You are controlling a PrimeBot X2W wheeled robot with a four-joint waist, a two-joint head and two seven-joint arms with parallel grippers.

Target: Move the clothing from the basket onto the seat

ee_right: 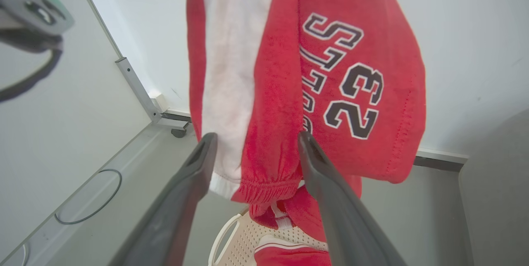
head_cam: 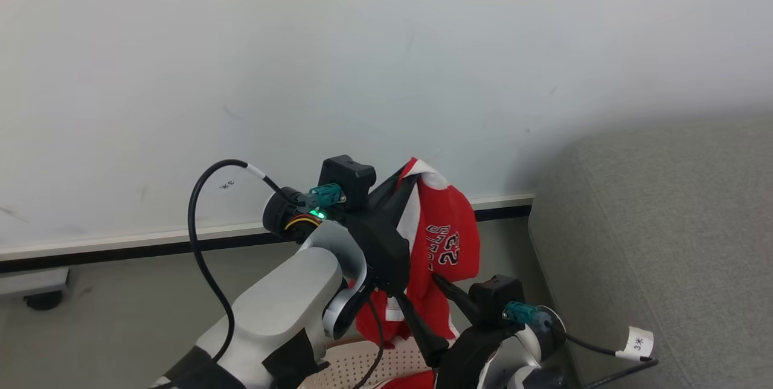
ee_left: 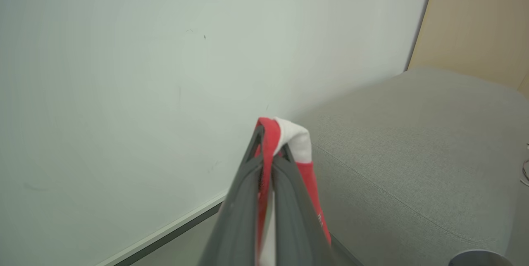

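Note:
My left gripper (head_cam: 406,176) is raised in front of the wall and shut on the top fold of the clothing (head_cam: 444,238), a red garment with white stripes and lettering that hangs down from it. In the left wrist view the fingers (ee_left: 270,142) pinch the red and white fabric (ee_left: 289,136). Lower down, my right gripper (head_cam: 416,287) is open; in its own view the jaws (ee_right: 254,146) stand either side of the garment's hanging hem (ee_right: 351,72) without closing on it. Below sits the basket (ee_right: 244,241), cream and perforated, with more red clothing (ee_right: 289,253) inside. The grey seat (head_cam: 664,226) is to the right.
A white wall with a dark baseboard (head_cam: 151,244) runs behind. A caster (head_cam: 42,299) stands on the floor at far left. A loop of cable (ee_right: 89,195) lies on the grey floor. A wooden panel (ee_left: 475,22) rises behind the seat.

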